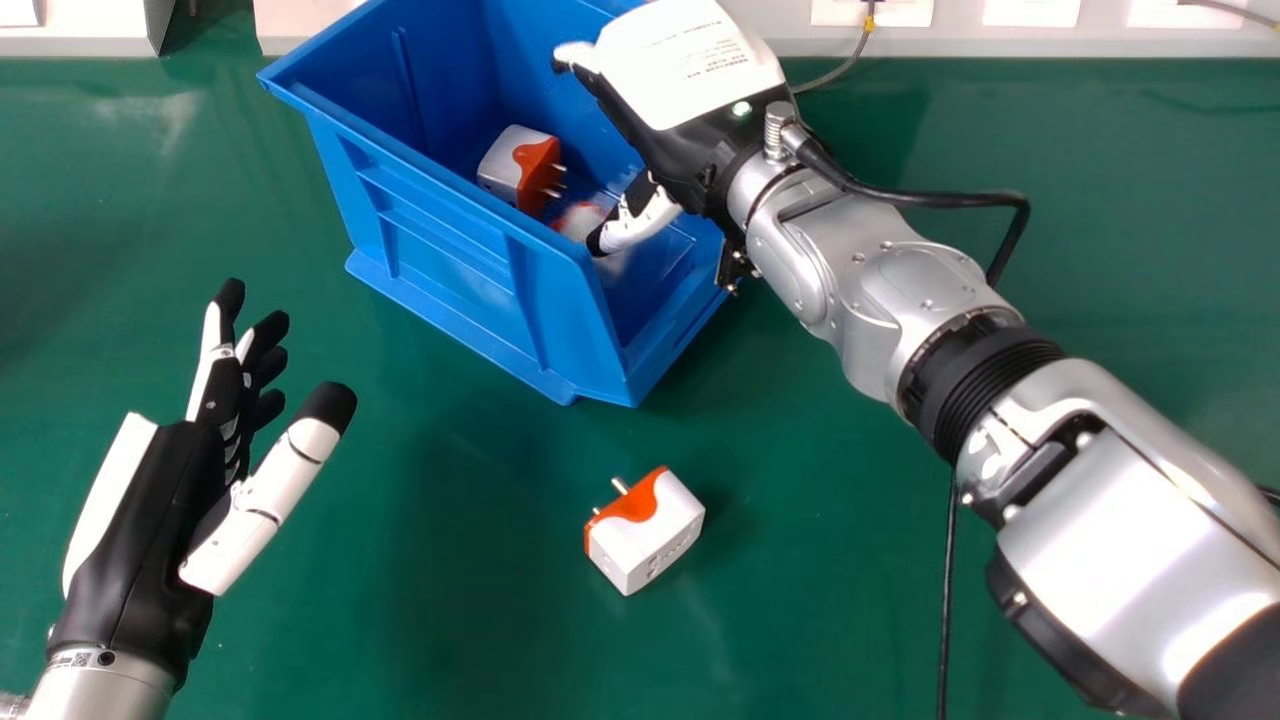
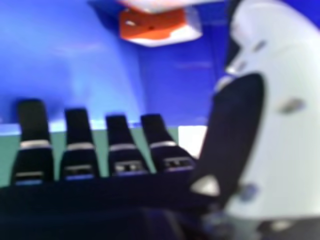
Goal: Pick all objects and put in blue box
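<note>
Has silver right forearm (image 1: 1130, 520) aslant, open right hand (image 1: 690, 80) over blue bin (image 1: 450, 260) with plug adapter (image 1: 515, 165) and blurred white-orange object (image 1: 578, 218) inside; another adapter (image 1: 650, 535) and open left hand (image 1: 150, 520) outside.

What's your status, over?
Right hand open over blue box. Left hand open, empty. One plug adapter on the table, nothing seen between it and box.

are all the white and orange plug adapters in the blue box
No, one white and orange plug adapter lies on the green table, outside the blue box.
</note>
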`<state>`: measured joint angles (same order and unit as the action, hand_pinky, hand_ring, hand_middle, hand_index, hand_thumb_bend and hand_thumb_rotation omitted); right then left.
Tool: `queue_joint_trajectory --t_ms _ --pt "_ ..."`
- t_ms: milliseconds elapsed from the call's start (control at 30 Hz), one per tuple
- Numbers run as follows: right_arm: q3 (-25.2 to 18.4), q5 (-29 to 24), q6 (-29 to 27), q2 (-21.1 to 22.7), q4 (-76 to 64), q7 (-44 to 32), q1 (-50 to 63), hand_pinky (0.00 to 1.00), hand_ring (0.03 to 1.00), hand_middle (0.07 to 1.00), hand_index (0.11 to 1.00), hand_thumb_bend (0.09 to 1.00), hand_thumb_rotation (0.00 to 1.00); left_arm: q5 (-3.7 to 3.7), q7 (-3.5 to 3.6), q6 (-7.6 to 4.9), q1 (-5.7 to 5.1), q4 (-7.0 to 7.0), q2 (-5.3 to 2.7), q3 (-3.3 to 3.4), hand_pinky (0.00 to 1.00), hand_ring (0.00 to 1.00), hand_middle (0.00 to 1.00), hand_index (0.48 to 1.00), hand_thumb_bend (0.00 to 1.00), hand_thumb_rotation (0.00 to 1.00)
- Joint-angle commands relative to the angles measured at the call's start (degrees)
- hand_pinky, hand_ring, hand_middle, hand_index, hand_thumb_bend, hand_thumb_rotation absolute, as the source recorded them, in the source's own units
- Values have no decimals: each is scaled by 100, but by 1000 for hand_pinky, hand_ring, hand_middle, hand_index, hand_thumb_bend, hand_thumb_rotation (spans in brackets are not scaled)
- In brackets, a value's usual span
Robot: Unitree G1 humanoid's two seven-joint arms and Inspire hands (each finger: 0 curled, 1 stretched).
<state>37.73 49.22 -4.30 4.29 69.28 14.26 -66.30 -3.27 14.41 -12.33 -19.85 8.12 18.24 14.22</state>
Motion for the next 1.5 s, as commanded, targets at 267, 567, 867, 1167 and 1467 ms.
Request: queue_joint_trajectory --t_ms 267,567,867,1167,1467 --pt "-438 -331 -136 557 -985 300 447 707 895 936 883 397 307 -22 -38 -11 149 -43 -62 -73 956 980 987 972 656 765" --pt "-996 -212 -28 1466 -3778 351 1976 747 937 962 918 376 311 48 -49 24 289 -136 -52 -90 961 982 989 972 663 771" --pt "-1952 -128 589 1957 -6869 88 3853 775 953 972 935 372 323 72 -60 -72 420 -351 -21 -58 968 987 993 975 653 776" --pt "-3036 -109 1110 1994 -9382 -719 5740 794 951 971 938 367 323 72 -49 -115 307 -312 -38 -6 966 991 993 976 655 782" --pt "-3592 277 1617 1449 -10945 -1097 7706 774 922 949 931 398 315 52 -21 -145 148 -208 -1 83 971 995 995 981 617 781"
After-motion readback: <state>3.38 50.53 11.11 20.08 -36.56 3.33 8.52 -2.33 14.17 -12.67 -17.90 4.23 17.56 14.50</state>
